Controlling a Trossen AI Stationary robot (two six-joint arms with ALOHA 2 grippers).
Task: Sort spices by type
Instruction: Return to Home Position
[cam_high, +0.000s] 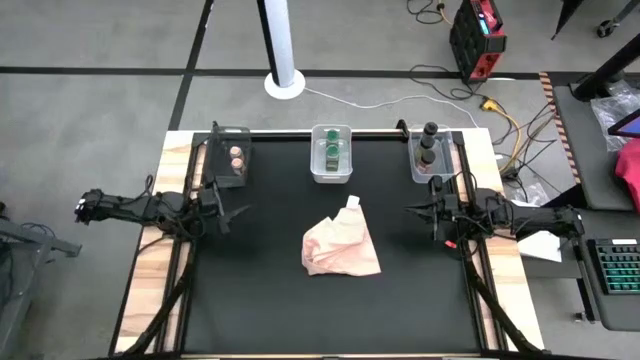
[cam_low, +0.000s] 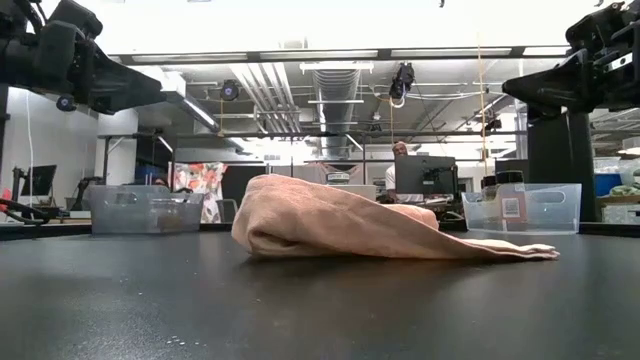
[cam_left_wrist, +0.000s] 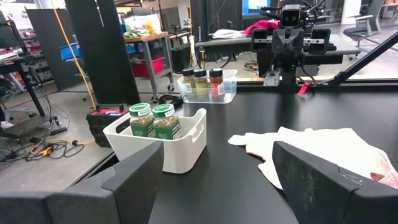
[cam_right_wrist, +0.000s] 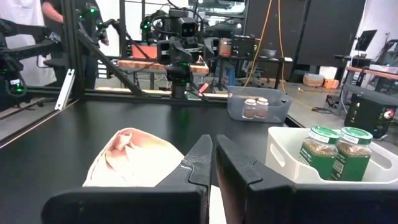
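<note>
The spices stand in three bins along the table's far edge. Tan-lidded jars (cam_high: 237, 157) are in the clear left bin (cam_high: 231, 165), green-lidded jars (cam_high: 332, 150) in the white middle bin (cam_left_wrist: 186, 149), and dark-lidded jars (cam_high: 428, 143) in the clear right bin (cam_high: 432, 170). My left gripper (cam_left_wrist: 217, 186) hovers open and level over the table's left side (cam_high: 228, 212), pointing toward the right. My right gripper (cam_right_wrist: 213, 163) hovers shut over the right side (cam_high: 418, 210), pointing left. Neither holds anything.
A crumpled pink cloth (cam_high: 340, 248) lies in the middle of the black table top, between the two grippers, with a white tag (cam_high: 353, 203) at its far end. A person (cam_low: 400, 152) sits at a monitor in the room beyond the far edge.
</note>
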